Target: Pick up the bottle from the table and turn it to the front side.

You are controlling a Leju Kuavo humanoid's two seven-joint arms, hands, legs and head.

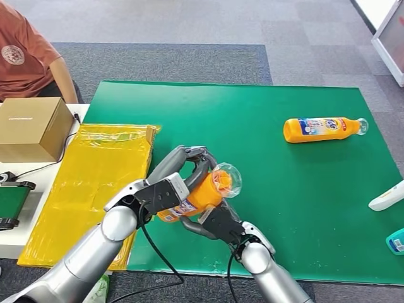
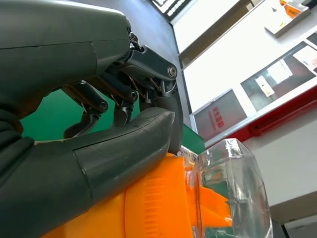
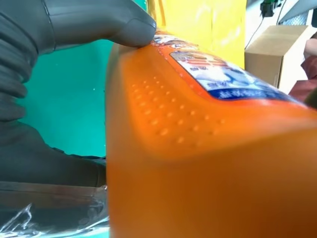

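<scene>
Both of my hands are closing around the orange bottle (image 1: 202,197), which I am holding lifted over the near edge of the green mat (image 1: 267,132), at the lower centre of the head view. It is lying tilted, its clear cap (image 1: 228,179) pointing up and to the right and its base hidden toward the lower left behind my left hand (image 1: 166,186). That hand is gripping the bottle from the left, its fingers (image 1: 195,153) arching over the neck just behind the cap; in the left wrist view the thick grey thumb (image 2: 123,148) is pressing along the orange shoulder beside the clear cap (image 2: 234,193). My right hand (image 1: 216,222) is coming up from below and cupping the underside of the body; in the right wrist view its thumb (image 3: 112,22) is resting on the bottle's dimpled side next to the blue and white label (image 3: 220,74). A second orange bottle (image 1: 321,129) is lying on its side at the upper right of the mat, well apart from mine. A yellow plastic sheet (image 1: 90,183) is lying on the left part of the mat, with a cardboard box (image 1: 31,126) at the far left and a person in a rust-coloured shirt (image 1: 24,50) sitting in the upper left corner.
</scene>
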